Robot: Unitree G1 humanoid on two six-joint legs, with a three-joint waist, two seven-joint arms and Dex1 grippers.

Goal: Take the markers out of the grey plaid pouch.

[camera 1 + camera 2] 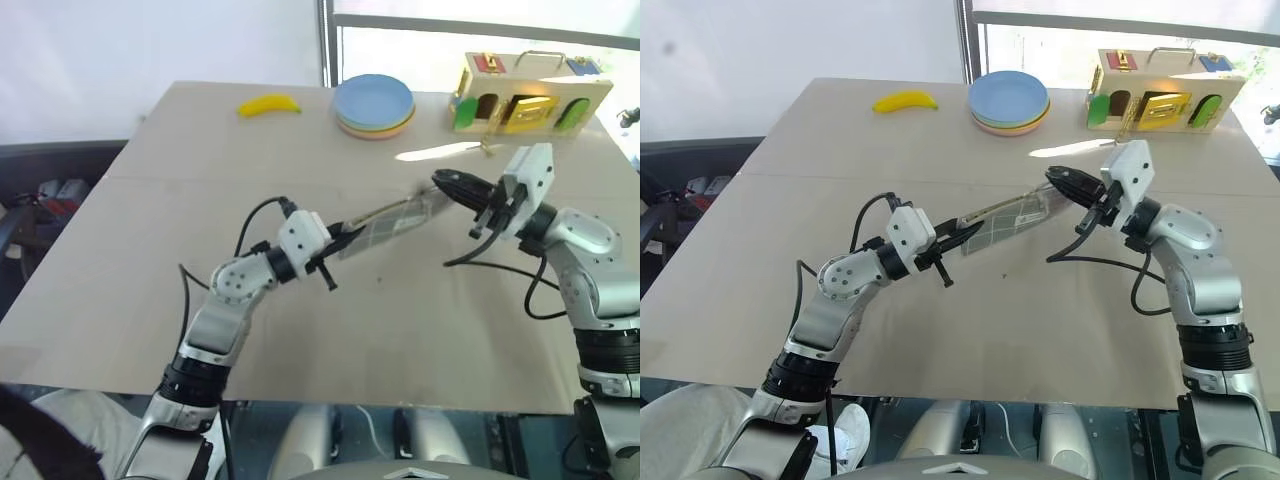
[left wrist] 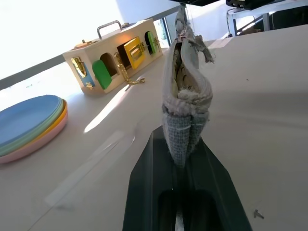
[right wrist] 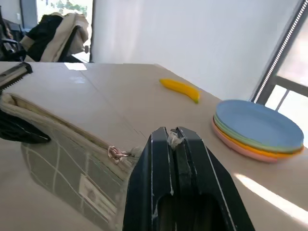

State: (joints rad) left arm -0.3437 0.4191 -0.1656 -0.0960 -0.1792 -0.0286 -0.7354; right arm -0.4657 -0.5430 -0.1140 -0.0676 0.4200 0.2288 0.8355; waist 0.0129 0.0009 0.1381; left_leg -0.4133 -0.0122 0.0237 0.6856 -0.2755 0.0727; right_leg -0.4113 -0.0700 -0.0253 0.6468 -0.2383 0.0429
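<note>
The grey plaid pouch [image 1: 1005, 215] hangs stretched above the table [image 1: 940, 330], held at both ends. The left gripper [image 1: 958, 238] is pressed together on one end, the fabric wedged between its fingers [image 2: 149, 183]. The right gripper [image 1: 1058, 182] pinches the other end beside the zipper pull [image 3: 115, 153]. The pouch's mouth gapes slightly, showing patterned lining, but its inside is too narrow and dark to make out any markers. Farther back sit a banana [image 1: 905, 101], stacked plates [image 1: 1009, 103] and a wooden latch box [image 1: 1160, 92].
</note>
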